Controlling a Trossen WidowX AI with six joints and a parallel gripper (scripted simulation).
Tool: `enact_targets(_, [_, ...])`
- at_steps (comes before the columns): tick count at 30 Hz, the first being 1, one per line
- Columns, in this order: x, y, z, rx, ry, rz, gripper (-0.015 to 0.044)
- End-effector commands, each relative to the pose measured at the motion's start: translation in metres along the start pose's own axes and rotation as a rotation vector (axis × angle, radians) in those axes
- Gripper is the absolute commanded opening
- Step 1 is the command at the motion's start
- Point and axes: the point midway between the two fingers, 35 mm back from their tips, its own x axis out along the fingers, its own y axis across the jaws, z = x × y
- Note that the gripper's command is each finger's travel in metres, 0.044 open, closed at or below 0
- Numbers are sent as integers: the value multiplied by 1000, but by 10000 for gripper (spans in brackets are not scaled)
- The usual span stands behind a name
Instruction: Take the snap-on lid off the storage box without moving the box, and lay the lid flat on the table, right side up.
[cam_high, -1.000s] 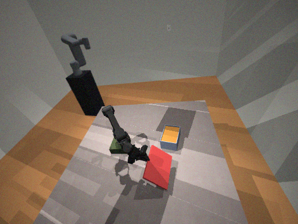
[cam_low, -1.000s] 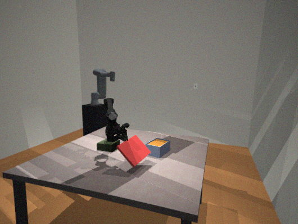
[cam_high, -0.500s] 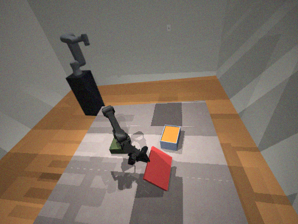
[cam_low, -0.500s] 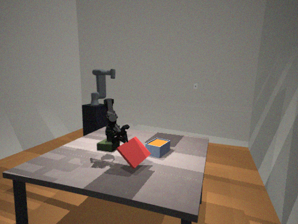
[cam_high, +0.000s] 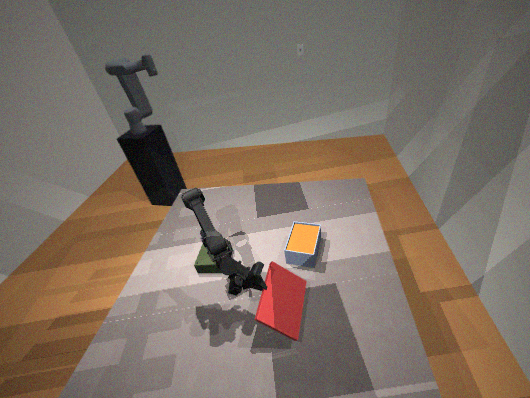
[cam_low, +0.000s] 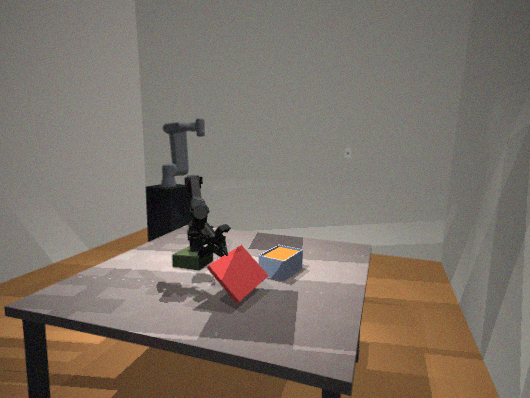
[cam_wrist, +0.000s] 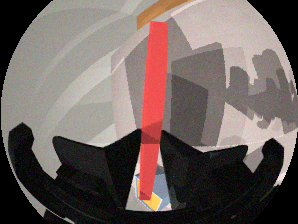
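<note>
The red lid (cam_high: 284, 302) (cam_low: 239, 274) (cam_wrist: 155, 80) is off the box and steeply tilted, with a corner pointing down close to the table top. Whether that corner touches the table is hard to tell. My gripper (cam_high: 265, 286) (cam_low: 225, 254) (cam_wrist: 150, 133) is shut on the lid, near its edge; in the wrist view the lid shows edge-on between the two black fingers. The blue storage box (cam_high: 301, 258) (cam_low: 287, 267) (cam_wrist: 157, 182) stands upright and open on the table behind the lid, with an orange surface inside its rim.
A dark green block (cam_high: 205, 262) (cam_low: 185, 259) lies on the table (cam_high: 150, 370) (cam_low: 320, 352) under and behind the arm. A grey second arm (cam_high: 134, 90) (cam_low: 179, 150) stands on a black pedestal (cam_high: 155, 167) (cam_low: 162, 212) beyond the table's back left corner.
</note>
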Motion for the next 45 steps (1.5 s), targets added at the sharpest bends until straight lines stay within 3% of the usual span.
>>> enact_targets(1, [2, -1, -1, -6, 5, 10, 0])
enact_targets(45, [25, -28, -1, -6, 5, 9, 0])
